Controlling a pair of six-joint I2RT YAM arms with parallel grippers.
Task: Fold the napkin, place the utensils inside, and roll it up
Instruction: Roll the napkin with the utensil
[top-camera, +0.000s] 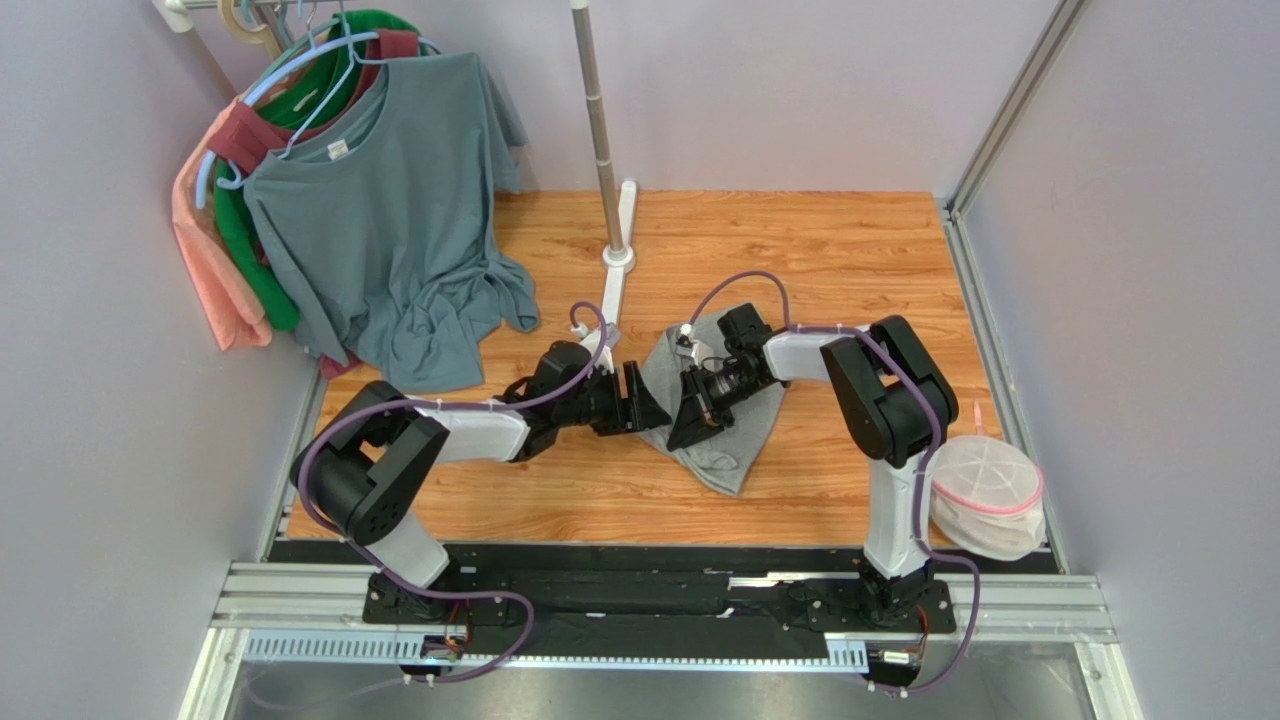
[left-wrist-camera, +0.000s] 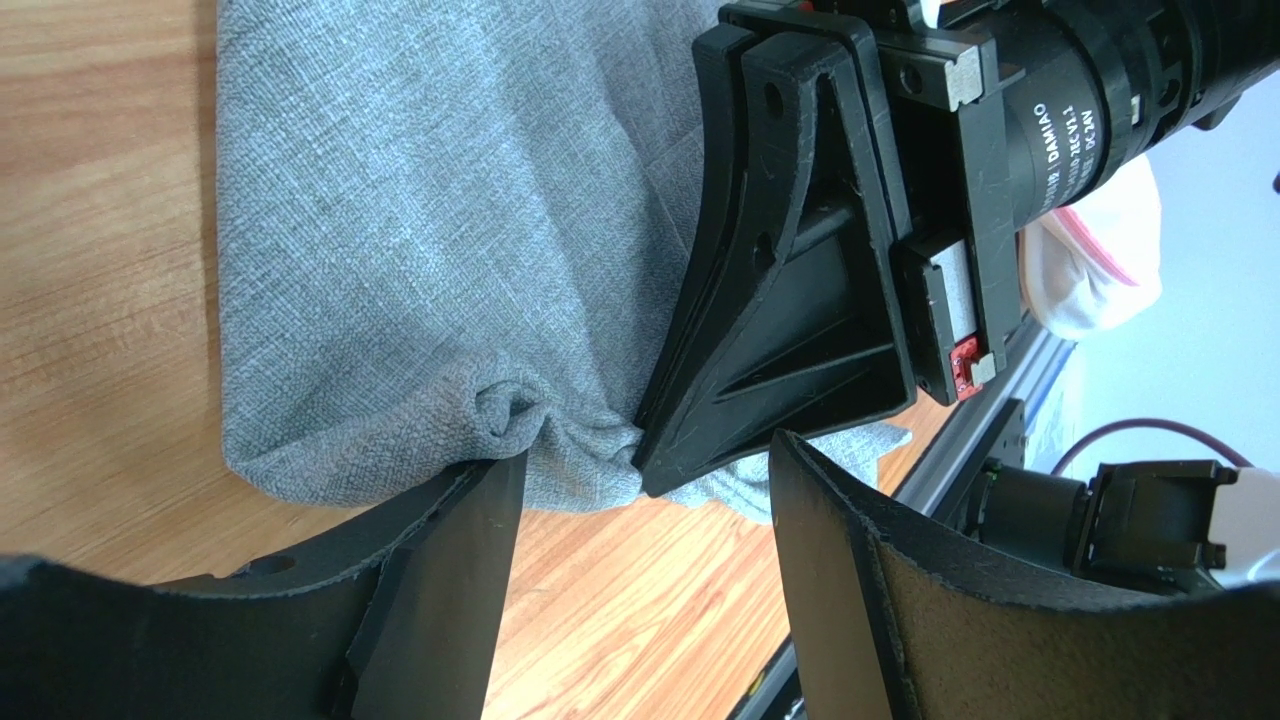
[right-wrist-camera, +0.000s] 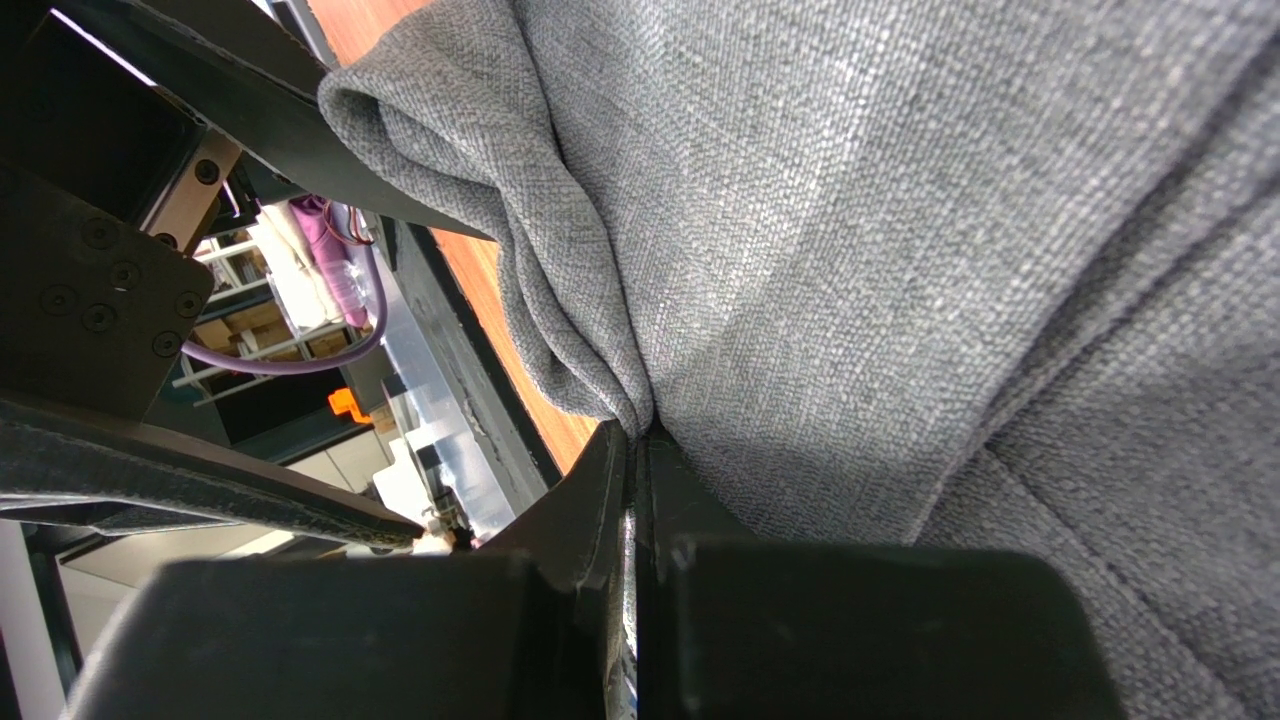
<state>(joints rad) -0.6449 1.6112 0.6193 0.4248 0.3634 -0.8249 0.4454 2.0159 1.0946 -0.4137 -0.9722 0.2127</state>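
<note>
The grey napkin (top-camera: 739, 438) lies rumpled on the wooden table, between the two arms. My right gripper (top-camera: 675, 432) is shut on a pinched fold at the cloth's left edge. In the right wrist view the cloth (right-wrist-camera: 902, 225) bunches into the closed tips of that gripper (right-wrist-camera: 639, 438). My left gripper (top-camera: 646, 402) faces it from the left and is open. In the left wrist view the left gripper (left-wrist-camera: 646, 458) straddles the tip of the right gripper's fingers (left-wrist-camera: 781, 300) and the bunched napkin (left-wrist-camera: 421, 225), holding nothing. The utensils are out of view.
Several shirts hang on hangers (top-camera: 383, 225) at the back left, draping onto the table. A rack pole (top-camera: 598, 120) with a white foot (top-camera: 618, 270) stands behind the napkin. A white mesh bag with a pink rim (top-camera: 984, 495) sits at the right edge. Grey walls close in both sides.
</note>
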